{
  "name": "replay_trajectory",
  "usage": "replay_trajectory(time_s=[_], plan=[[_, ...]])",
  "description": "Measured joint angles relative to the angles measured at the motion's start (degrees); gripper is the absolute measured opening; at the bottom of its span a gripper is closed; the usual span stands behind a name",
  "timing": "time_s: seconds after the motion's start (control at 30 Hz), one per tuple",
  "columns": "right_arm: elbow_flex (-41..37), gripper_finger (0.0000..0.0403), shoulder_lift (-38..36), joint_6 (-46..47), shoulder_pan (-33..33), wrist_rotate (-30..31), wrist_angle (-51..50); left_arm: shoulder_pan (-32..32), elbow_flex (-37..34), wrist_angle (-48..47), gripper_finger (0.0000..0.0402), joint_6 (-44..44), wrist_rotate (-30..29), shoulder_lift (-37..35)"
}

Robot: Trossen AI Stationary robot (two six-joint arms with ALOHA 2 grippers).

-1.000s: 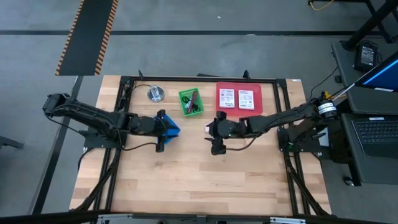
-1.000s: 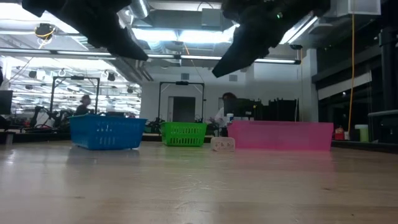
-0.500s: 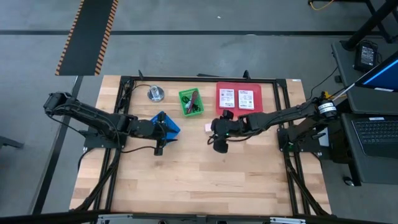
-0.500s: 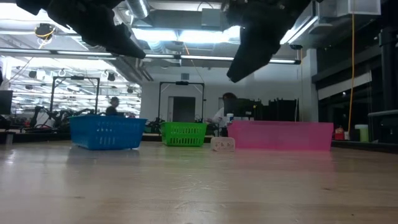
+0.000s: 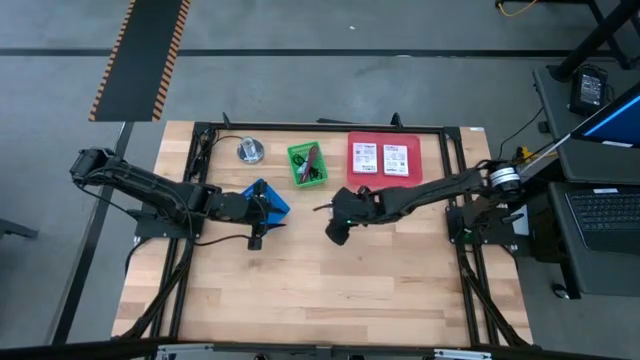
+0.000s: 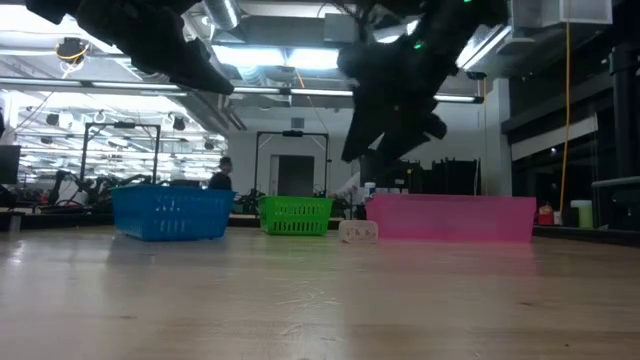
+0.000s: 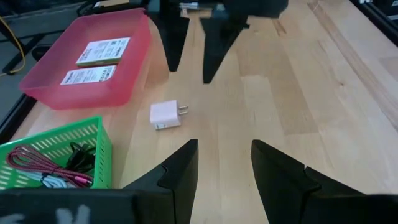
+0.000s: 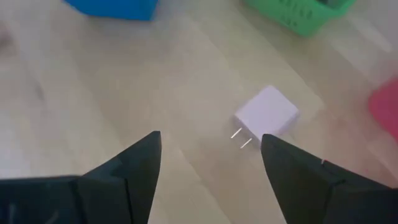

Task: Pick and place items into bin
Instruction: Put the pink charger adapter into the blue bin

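The pink cube [image 7: 166, 115], a small plug adapter with two metal prongs, lay flat on the bare table [image 5: 300, 290], just beside the pink bin [image 7: 93, 74] on the side facing the green bin [image 7: 56, 155]. The right gripper [image 8: 208, 165] hovered above the table close to the cube, fingers spread wide and empty, with the cube lying just ahead of the gap between them. In the right wrist view the prongs pointed back toward that gripper, so the cube's flat side faces appeared the likelier surfaces to pinch. The left gripper [image 7: 224, 165] waited over the blue bin [image 5: 268, 198], fingers likewise spread and empty, and stood farther from the cube than the right. The two white packets [image 5: 382, 158] already lay in the pink bin, and cords in the green bin. Open wood surrounded the cube on the sides away from the pink bin, so a descent looked unobstructed; the nearby bin wall was the one edge to mind.
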Motion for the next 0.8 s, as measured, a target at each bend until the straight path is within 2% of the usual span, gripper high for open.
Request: replay_trajectory(time_s=[0.13, 0.3, 0.5, 0.8], plan=[[5.52, 0.0253, 4.57, 3.03, -1.95, 0.06, -5.09, 0.00, 0.00, -0.02, 0.0143, 0.02, 0.01, 0.00], [11.68, 0.0253, 10.09, 11.66, -4.71, 0.15, -15.29, 0.00, 0.00, -0.56, 0.0143, 0.03, 0.13, 0.00], [12.31, 0.0253, 13.42, 15.55, -6.25, 0.07, -13.07, 0.00, 0.00, -1.06, 0.0143, 0.06, 0.21, 0.00], [12.31, 0.0253, 14.61, 21.28, -6.23, 0.04, -12.70, 0.00, 0.00, -2.56, 0.0143, 0.09, 0.21, 0.00]])
